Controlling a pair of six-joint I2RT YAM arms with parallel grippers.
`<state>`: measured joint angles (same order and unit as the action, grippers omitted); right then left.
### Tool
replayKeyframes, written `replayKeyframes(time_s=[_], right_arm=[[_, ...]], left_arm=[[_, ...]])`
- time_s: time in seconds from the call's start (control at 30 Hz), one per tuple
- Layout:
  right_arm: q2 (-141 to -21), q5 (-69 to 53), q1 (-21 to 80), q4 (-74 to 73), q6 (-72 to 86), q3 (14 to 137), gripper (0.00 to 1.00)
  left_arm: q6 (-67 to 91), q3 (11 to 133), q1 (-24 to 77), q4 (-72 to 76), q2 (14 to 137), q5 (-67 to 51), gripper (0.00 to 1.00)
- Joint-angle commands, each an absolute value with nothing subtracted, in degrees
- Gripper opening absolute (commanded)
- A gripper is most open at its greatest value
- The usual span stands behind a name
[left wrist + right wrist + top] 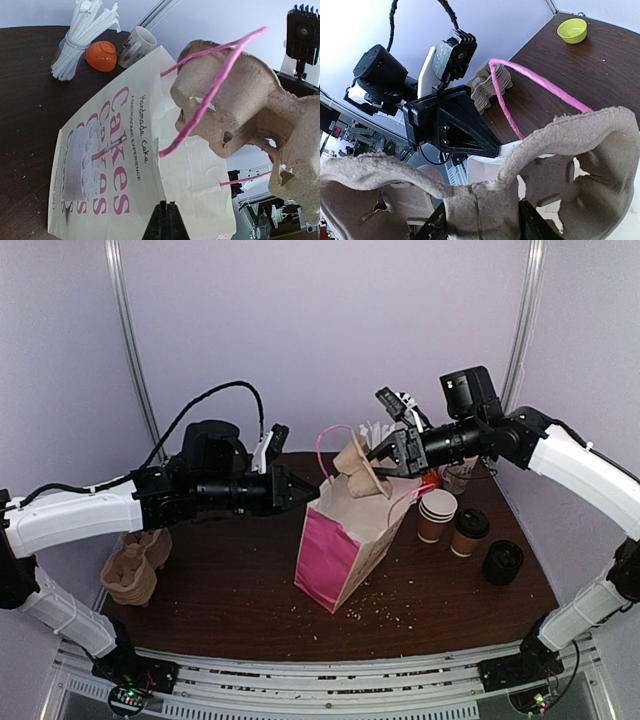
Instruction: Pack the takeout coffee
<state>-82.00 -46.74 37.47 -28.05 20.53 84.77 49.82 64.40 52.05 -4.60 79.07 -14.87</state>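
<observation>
The paper bag [345,540] stands in the middle of the counter [230,590], leaning over to one side. That lean worries me most. The left hand [308,488] is closed tight on the bag's top edge and seems to be all that keeps the mouth open. If that thin paper slips out or tears, I'd expect the bag to sag shut or tip over.

The right hand [380,454] grips the wall of a pulp carrier [360,472] and holds it tilted right at the bag's mouth. The carrier looks about as wide as the opening. Pushed down at this angle, it could catch the rim and crumple the bag or drag it sideways.

From the left wrist view, the pink handle [215,85] crosses right over the carrier. A corner could snag in that loop and lift the whole bag.

The coffee cups [469,532] sit on the counter to the right of the bag, none packed yet. One [436,515] has no lid, and both stand near the right arm, so a careless swing might knock them over.
</observation>
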Motion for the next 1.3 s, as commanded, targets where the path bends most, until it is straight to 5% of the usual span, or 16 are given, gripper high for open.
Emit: replayKeyframes(time_s=[0.0, 1.27], right_arm=[[-80.9, -49.1, 37.2, -30.5, 18.4, 85.9, 0.44], [-87.5, -23.2, 38.4, -41.2, 6.5, 86.3, 0.41]], left_arm=[[48.5, 64.4, 51.6, -3.3, 78.6, -16.1, 0.0], [46.3, 65.0, 51.6, -3.4, 79.1, -19.3, 0.0]])
